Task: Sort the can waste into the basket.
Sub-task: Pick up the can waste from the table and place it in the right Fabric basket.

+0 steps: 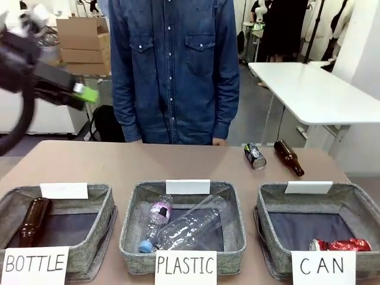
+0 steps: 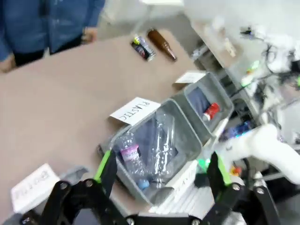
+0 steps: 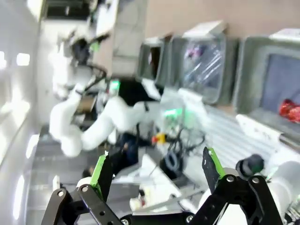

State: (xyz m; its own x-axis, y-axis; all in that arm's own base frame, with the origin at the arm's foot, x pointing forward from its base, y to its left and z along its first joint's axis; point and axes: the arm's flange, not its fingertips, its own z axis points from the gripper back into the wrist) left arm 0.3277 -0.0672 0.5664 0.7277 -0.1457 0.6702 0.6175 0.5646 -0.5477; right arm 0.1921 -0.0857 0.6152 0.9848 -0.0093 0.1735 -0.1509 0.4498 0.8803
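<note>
Basket (image 1: pixel 273 196) marked CAN holding red can (image 1: pixel 341 244), black can (image 1: pixel 255 156) on table (image 1: pixel 148 163) by bottle (image 1: pixel 289 158) (wrist views: both jaws spread, empty)

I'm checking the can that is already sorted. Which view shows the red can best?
Front view: red can is sharp, lying in the CAN basket. Left wrist view shows it small and blurred; right wrist view, cut at the edge.

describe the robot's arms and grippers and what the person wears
The left arm and right arm are white, with rounded joints. The left gripper and right gripper are black linkage frames, each with two fingers bearing green pads. The person wears a blue denim button-up shirt with chest pockets and long sleeves.
</note>
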